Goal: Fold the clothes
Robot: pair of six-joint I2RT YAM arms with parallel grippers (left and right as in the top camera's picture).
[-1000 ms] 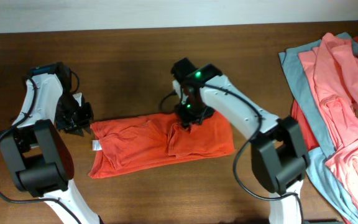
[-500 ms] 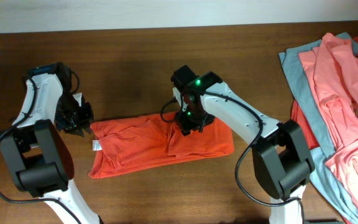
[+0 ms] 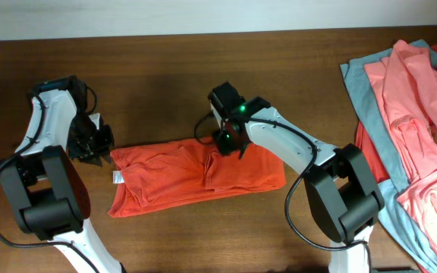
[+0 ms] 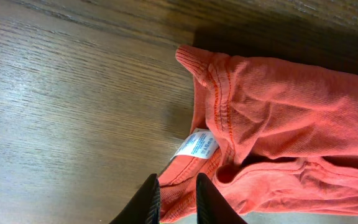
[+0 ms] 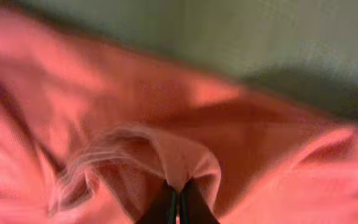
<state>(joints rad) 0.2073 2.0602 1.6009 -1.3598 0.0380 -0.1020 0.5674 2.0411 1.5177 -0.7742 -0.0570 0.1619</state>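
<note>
An orange-red shirt [image 3: 196, 176] lies folded into a long strip in the middle of the table [image 3: 158, 83], its white label [image 3: 117, 177] at the left end. My left gripper [image 3: 97, 148] sits at the strip's upper left corner. In the left wrist view its fingers [image 4: 148, 202] stand narrowly apart with nothing held between them, near the label [image 4: 196, 144]. My right gripper [image 3: 226, 142] is at the top edge, mid-strip. In the right wrist view the gripper [image 5: 178, 205] is shut on a raised fold of the shirt [image 5: 185, 158].
A pile of further clothes lies at the right edge: a salmon-pink shirt [image 3: 416, 114] on top of a teal-grey one [image 3: 363, 83], reaching down to the front right corner. A white wall strip [image 3: 203, 15] runs behind the table's back edge.
The right gripper has closed on a fold of the orange-red shirt near its top edge after shifting slightly. The left arm and the shirt's left end have not moved.
</note>
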